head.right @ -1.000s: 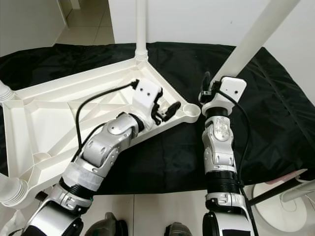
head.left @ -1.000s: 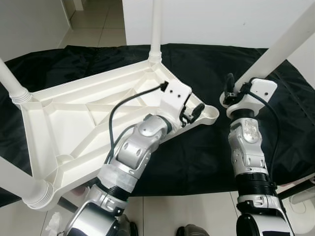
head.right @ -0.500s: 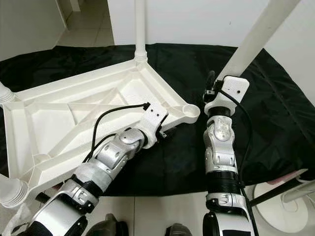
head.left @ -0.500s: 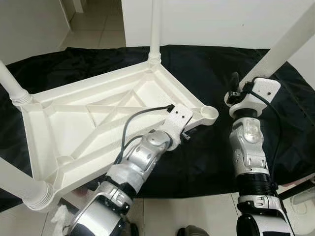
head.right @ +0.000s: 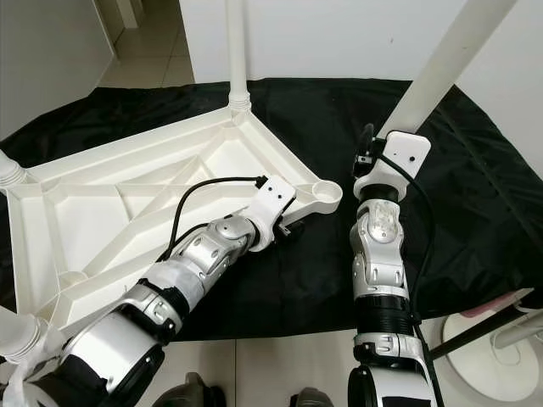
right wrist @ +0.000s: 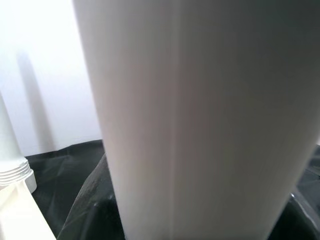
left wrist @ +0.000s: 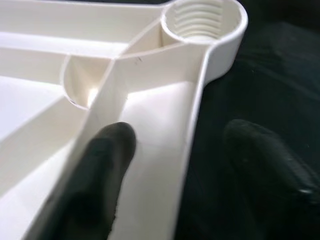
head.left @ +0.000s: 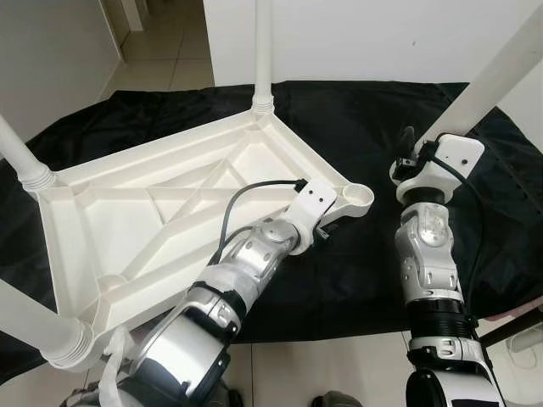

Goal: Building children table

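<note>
The upturned white tabletop (head.left: 161, 220) lies on the black cloth (head.left: 365, 127), three legs already standing up from its corners. The left gripper (left wrist: 170, 165), which a second ago was lifted above the frame, is now down at the near corner: its fingers (left wrist: 100, 165) are spread wide, one inside the tray, one outside over the cloth, straddling the rim just short of the empty threaded socket (head.left: 358, 196). The tabletop sits a touch further left in view than before. The right gripper (head.left: 416, 153) stays put beside the socket, clasped on the loose white leg (head.left: 488, 80), which slants up and away; the leg looms close in the right wrist view.
</note>
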`<state>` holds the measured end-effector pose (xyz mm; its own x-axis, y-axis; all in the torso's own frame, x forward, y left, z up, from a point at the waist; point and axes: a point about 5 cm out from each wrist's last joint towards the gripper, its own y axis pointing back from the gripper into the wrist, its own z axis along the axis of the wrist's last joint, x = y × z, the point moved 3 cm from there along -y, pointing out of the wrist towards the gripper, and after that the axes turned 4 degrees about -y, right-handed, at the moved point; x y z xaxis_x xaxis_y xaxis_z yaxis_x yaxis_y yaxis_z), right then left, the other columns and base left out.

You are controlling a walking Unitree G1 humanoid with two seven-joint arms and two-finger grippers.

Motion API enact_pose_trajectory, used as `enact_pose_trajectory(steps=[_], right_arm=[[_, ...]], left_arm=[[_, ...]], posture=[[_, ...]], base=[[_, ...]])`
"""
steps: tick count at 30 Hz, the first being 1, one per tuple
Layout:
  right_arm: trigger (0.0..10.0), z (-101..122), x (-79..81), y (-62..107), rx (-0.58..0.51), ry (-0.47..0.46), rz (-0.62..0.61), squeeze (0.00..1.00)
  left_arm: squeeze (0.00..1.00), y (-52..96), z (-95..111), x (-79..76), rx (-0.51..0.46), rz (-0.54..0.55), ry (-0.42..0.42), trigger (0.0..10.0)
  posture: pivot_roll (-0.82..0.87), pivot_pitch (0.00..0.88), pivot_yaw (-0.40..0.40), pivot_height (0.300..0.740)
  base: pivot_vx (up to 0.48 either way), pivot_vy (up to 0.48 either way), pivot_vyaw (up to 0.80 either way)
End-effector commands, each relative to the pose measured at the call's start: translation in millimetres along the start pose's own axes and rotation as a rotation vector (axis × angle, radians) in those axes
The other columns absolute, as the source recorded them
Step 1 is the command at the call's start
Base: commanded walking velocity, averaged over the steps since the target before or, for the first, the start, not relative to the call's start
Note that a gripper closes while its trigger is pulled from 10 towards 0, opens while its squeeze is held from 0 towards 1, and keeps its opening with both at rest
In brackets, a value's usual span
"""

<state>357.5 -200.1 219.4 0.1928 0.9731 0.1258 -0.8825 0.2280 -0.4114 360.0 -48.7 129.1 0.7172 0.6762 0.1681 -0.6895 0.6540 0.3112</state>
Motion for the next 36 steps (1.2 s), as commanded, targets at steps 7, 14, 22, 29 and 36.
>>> enact_pose_trajectory(steps=[7,14,22,29,36], right_arm=[[10.0,-0.2,-2.6,1.8,0.007,0.011,-0.013,0.00],[10.0,-1.9,-1.4,0.0,0.016,0.012,-0.013,0.00],[10.0,-3.0,-0.1,-0.7,0.024,0.014,-0.014,0.00],[10.0,-3.8,-0.9,-0.7,0.031,0.020,-0.015,0.00],[10.0,-4.2,-1.7,-2.4,0.037,0.030,-0.011,0.00]], left_arm=[[0.00,-1.2,4.1,-0.9,-0.022,-0.070,-0.013,0.0],[0.00,3.3,-7.3,3.0,0.003,-0.116,-0.065,0.0],[0.00,7.8,-15.4,7.4,0.021,-0.147,-0.097,0.0],[0.00,23.3,-34.9,21.8,0.069,-0.175,-0.177,0.0],[0.00,56.8,-45.9,48.0,0.108,-0.221,-0.268,0.0]], posture=[[-0.12,0.015,0.085,0.740],[-0.11,0.024,0.085,0.740],[-0.10,0.032,0.081,0.740],[-0.10,0.037,0.081,0.740],[-0.09,0.037,0.078,0.740]], base=[[0.000,0.000,0.00],[0.000,0.000,0.00],[0.000,0.000,0.00],[0.000,0.000,0.00],[0.000,0.000,0.00]])
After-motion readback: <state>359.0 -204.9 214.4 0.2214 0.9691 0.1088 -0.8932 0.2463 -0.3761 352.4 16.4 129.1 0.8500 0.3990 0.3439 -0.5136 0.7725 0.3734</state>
